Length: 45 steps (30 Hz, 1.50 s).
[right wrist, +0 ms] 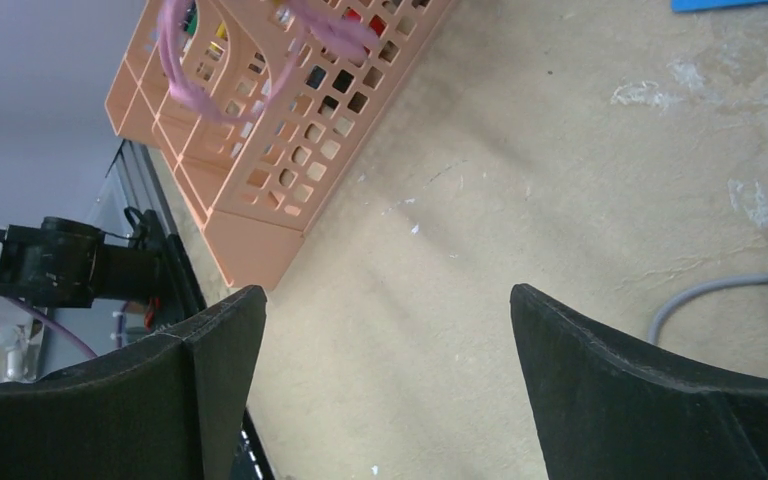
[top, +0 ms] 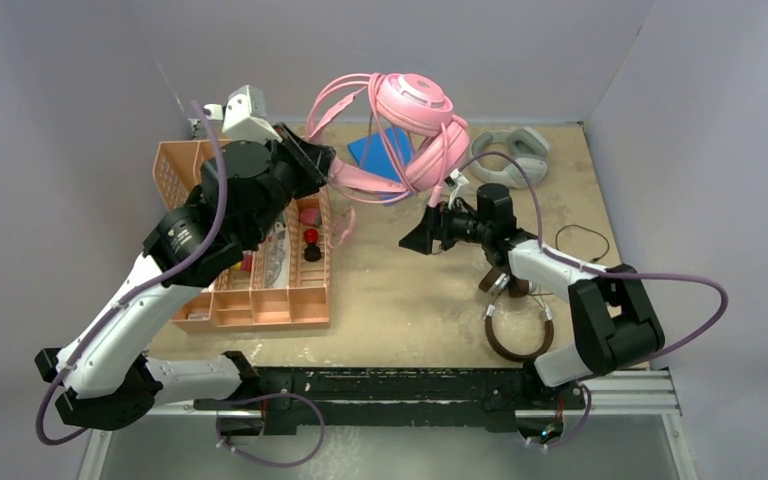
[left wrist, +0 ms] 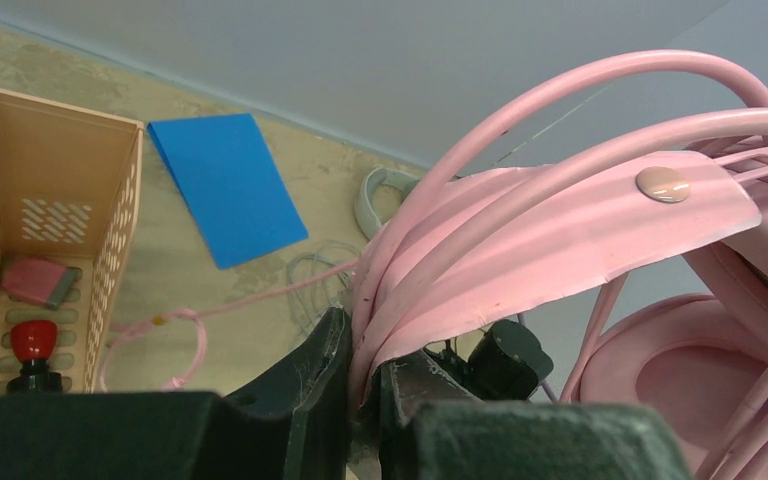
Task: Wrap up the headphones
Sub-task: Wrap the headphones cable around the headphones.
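The pink headphones (top: 415,110) hang in the air over the back of the table, one ear cup up, their pink cable wound in loops around the headband (left wrist: 560,230). My left gripper (top: 325,165) is shut on the end of that headband and the cable loops (left wrist: 365,370). A loose stretch of pink cable (left wrist: 175,330) dangles in the air beside the basket. My right gripper (top: 415,235) stands open below the pink headset, nothing between its fingers (right wrist: 385,300). The light-grey headphones (top: 515,155) lie at the back right. Near the right arm's base lie the brown-and-silver headphones (top: 520,320).
An orange compartment basket (top: 250,270) with small items stands at the left; its corner (right wrist: 260,170) is close to my right gripper. A blue card (top: 380,150) lies flat under the pink headset. Grey cable (right wrist: 720,290) curls on the table by the right fingers. Walls close the back and right.
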Motion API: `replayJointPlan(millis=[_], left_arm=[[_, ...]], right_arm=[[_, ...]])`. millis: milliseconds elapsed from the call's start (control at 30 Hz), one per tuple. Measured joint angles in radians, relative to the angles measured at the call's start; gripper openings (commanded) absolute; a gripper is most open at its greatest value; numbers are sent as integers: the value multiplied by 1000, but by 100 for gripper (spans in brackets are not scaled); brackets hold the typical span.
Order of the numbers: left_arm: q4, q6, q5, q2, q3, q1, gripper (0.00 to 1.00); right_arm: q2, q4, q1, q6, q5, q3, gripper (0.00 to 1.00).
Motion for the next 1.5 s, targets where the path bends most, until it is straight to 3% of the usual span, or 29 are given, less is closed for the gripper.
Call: replayJointPlan(millis=[133,233,333,400,467,600,800,867,900,933,1067,1100,1200,1267,1333,1500], left_arm=[[1,0,-2,-20,0,0,0],[2,1,-9,-32,0,0,0],[4,2,-20,-40,-3,0,0],[11,2,-23,-43,-13,0,0],[14,2,-23,-40,-20,0,0],[16,3,-22,-29,-27,0,0],[15,10,-19,-23,-29,0,0],[10,12,-19,-23,-29,0,0],[7,14,-19,-23,-32,0,0],[6,14,-19,-23,-34,0,0],[8,16,-24,-26,-40,0,0],[8,18,-26,-27,-42,0,0],[8,19,-27,-37,-43,0,0],[8,19,-28,-43,-44,0,0],[7,19,-28,-48,-44,0,0],[-2,19,-32,-50,-44,0,0]], right_arm=[[1,-25,-1,32,4,6,82],[6,20,1,110,-12,6,85],[18,182,18,225,-55,-3,93],[28,258,36,270,-64,-4,92],[39,307,50,296,-74,-4,77],[66,348,62,325,-76,-4,38],[77,322,61,320,-37,-10,8],[60,262,61,290,-8,-6,11],[49,228,61,270,8,-3,23],[37,192,61,249,15,2,29],[3,95,61,176,36,14,39],[2,84,61,165,38,14,39],[8,62,61,137,42,15,20],[25,66,61,128,41,15,19],[53,73,61,127,41,15,3],[92,83,61,129,54,14,0]])
